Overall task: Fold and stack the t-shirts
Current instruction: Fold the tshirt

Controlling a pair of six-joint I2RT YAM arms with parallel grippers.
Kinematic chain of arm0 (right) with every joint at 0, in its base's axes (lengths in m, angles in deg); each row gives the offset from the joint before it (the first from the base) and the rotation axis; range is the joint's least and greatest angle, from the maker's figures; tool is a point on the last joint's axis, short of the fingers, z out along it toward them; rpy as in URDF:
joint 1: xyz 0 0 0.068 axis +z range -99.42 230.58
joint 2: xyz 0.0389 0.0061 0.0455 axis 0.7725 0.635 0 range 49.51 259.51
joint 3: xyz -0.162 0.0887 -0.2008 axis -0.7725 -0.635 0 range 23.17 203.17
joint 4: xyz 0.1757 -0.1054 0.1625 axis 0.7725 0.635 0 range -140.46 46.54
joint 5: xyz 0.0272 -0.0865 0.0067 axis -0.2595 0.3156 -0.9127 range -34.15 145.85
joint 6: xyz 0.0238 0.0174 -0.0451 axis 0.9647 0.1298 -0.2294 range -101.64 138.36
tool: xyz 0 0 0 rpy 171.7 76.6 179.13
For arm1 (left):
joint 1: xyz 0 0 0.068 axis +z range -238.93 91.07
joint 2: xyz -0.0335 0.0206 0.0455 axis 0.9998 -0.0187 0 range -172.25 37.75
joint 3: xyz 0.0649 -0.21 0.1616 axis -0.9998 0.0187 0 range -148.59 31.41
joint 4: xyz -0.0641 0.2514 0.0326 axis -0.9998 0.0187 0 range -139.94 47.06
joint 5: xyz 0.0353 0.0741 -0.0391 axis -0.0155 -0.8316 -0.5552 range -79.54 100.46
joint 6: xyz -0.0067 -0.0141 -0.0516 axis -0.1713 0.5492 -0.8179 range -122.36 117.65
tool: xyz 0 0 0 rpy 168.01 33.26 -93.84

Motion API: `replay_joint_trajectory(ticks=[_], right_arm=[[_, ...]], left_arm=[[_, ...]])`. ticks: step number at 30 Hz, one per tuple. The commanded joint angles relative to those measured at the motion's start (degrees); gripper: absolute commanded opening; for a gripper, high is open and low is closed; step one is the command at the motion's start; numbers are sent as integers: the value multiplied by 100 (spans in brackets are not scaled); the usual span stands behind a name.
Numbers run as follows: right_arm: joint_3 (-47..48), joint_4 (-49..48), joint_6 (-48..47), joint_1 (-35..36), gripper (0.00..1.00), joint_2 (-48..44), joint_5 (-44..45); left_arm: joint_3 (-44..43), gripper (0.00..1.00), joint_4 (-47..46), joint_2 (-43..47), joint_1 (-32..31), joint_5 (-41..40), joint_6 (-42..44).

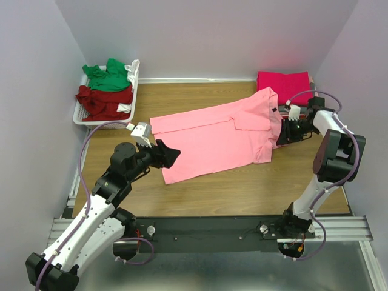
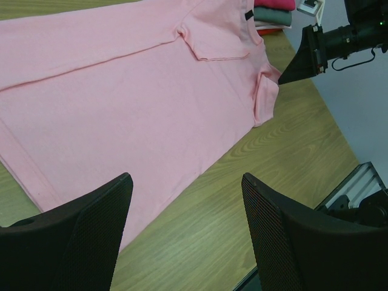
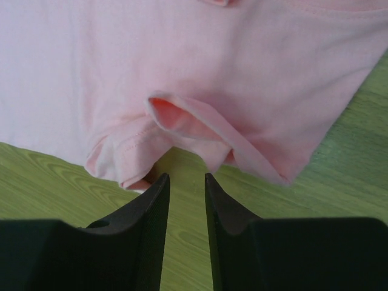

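A light pink t-shirt (image 1: 212, 139) lies spread on the wooden table, one sleeve folded in and its dark neck label (image 1: 274, 110) at the right. My left gripper (image 1: 173, 154) is open and empty, hovering over the shirt's near-left hem corner; in the left wrist view (image 2: 185, 179) its fingers straddle the shirt's edge (image 2: 121, 109). My right gripper (image 1: 282, 134) sits at the shirt's right side. In the right wrist view (image 3: 185, 177) its fingers are narrowly apart with bare wood between them, just short of the crumpled sleeve (image 3: 182, 121).
A folded magenta shirt (image 1: 284, 82) lies at the back right on a grey one (image 2: 273, 17). A white basket (image 1: 82, 112) at the back left holds a green shirt (image 1: 109, 76) and a dark red shirt (image 1: 106, 100). Walls close in on three sides.
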Motion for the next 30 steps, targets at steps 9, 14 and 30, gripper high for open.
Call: replay_joint_trajectory(ticks=[9,14,30], right_arm=[[-69,-420,133,-47,36,116,526],[-7,-438,177,-47,33,275,359],[-603,-341,19,-152,3,-462,980]], left_arm=[[72,80,-128,74,-47,158,86],[72,80,-137,65,-47,149,77],[54,80,-111,74,-64,132,77]])
